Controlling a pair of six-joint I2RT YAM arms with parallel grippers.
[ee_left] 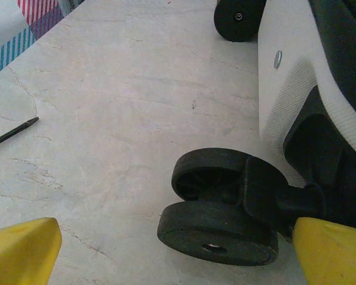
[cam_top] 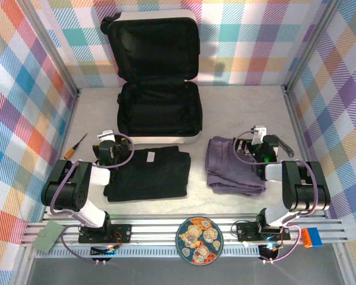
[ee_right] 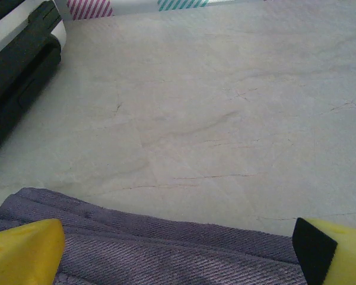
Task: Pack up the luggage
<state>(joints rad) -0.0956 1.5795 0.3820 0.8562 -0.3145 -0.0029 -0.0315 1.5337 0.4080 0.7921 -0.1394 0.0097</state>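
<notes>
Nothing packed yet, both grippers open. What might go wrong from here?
The left gripper sits close to a wheel of the luggage; a move may bump and shift it. The right gripper hangs over the edge of the purple-grey garment; a pinch may lift one layer and unfold it. The screwdriver lies near the left arm and could get swept.

The luggage (ee_left: 285, 101) has a hard white shell, smooth with a finely grained patch, and a matt black cloth lining (cam_top: 159, 113). Its wheels (ee_left: 216, 234) look like matt black plastic. The table (ee_right: 225, 119) is pale, veined, stone-like and dull. The purple garment (ee_right: 166, 255) is ribbed cloth.
</notes>
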